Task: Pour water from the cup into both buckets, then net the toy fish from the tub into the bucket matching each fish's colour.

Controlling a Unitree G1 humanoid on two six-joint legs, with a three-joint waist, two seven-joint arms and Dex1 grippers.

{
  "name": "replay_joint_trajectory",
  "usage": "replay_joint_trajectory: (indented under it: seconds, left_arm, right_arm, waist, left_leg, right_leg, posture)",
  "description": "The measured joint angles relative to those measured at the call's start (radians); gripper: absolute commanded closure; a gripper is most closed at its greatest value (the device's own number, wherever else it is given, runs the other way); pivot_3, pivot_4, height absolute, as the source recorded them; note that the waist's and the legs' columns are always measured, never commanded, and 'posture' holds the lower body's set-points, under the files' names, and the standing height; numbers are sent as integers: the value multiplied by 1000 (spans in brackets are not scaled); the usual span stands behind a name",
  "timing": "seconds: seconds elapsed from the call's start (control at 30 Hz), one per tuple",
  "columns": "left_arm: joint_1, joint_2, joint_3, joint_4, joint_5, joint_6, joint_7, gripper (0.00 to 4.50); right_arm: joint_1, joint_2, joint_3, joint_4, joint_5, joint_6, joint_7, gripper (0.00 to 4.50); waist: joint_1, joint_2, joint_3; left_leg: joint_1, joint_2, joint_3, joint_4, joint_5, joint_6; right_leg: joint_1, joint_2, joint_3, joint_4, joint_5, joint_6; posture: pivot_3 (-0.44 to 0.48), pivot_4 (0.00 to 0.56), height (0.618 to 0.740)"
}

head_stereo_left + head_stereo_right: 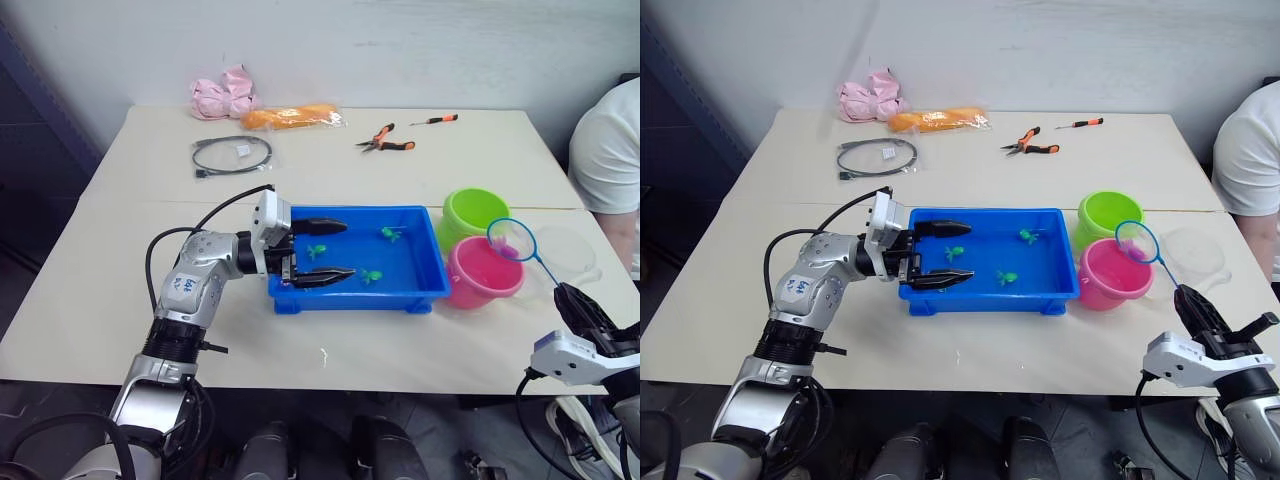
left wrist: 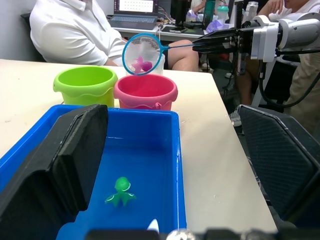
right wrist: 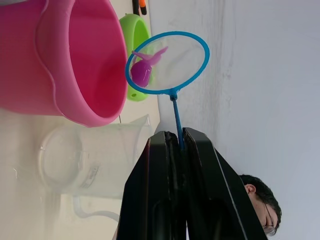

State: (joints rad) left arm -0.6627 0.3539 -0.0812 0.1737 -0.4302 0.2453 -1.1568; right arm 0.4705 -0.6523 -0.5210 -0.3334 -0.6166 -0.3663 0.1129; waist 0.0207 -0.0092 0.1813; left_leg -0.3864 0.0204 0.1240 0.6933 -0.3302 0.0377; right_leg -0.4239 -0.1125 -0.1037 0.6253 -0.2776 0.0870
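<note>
The shallow rectangular bright blue plastic tub (image 1: 410,262) is set near the middle of the pale desk (image 1: 90,300), with bare desk between its front rim and the desk's near edge. Four small green toy fish (image 1: 317,250) are counted in its water. The left gripper (image 1: 322,252) is held over the tub's left end, its two black fingers (image 1: 322,226) spread wide and released, one above the far rim, one above the near rim. Two small round plastic pails stand just right of the tub: the lime green bucket (image 1: 473,210) behind, the pink bucket (image 1: 483,275) in front, touching or nearly so. The wide clear plastic cup (image 1: 570,250) stands just right of them, near the desk's right edge, where a person in a white shirt (image 1: 610,150) is seated. The right gripper (image 3: 175,145) has its fingers clenched on the thin handle of the small round net with light blue rim (image 1: 512,238), whose hoop is held above the pink bucket's rim with one magenta toy fish (image 3: 142,70) in the mesh. At the far edge lie a coiled black cable (image 1: 232,153), orange-handled pliers (image 1: 385,140), a small screwdriver (image 1: 437,120), a pink bundle (image 1: 222,97) and an orange packet (image 1: 293,117).
</note>
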Motion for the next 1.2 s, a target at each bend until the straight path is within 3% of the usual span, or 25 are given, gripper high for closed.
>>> replay_joint_trajectory:
  seconds: [0.5, 0.67, 0.8, 0.87, 1.03, 1.2]
  left_arm:
    - [-2, -3, -1, 1, 0, 3, -2, 58]
    - [0, 22, 6, 2, 0, 3, -5, 58]
    - [35, 109, 79, 11, -16, -8, -35, 58]
    - [59, 146, 116, 26, -16, -26, -39, 58]
    - [126, 228, 175, 31, -16, -52, -44, 58]
    - [183, 304, 202, 19, -9, -54, -44, 58]
  right_arm:
    - [11, 32, -25, -10, 8, -28, -35, 4500]
    - [-76, 15, 3, -85, 356, 54, 132, 4500]
    - [-204, -56, 77, -224, 871, 387, 340, 4500]
    - [-271, -113, 100, -266, 1042, 557, 398, 4500]
    - [-472, -198, 261, -313, 1219, 867, 424, 4500]
    - [-687, -182, 461, -325, 1244, 1091, 384, 4500]
  waist:
    - [-1, 0, 0]
    - [-16, 0, 0]
    - [-29, 0, 0]
    - [-23, 0, 0]
    - [-18, 0, 0]
    - [-19, 0, 0]
  left_leg:
    - [0, 0, 0, 0, 0, 0]
    - [1, 1, 0, 0, 0, 0]
    - [1, 5, -1, 0, 0, -1]
    - [1, 5, -3, 0, 0, -1]
    - [0, 3, -4, 1, -1, 0]
    - [-2, 4, -4, 1, -1, 0]
  right_leg:
    - [0, 0, 0, 0, 0, 0]
    - [1, 0, 0, 1, 0, 0]
    - [1, -2, 0, 1, 0, -2]
    - [1, -2, -1, 1, -1, -3]
    - [1, -4, -2, 0, -1, -3]
    - [-1, -5, -3, 0, -1, -3]
  posture:
    - [0, 150, 740]
    - [0, 150, 740]
    - [0, 150, 740]
    - [0, 150, 740]
    - [0, 150, 740]
    - [0, 150, 740]
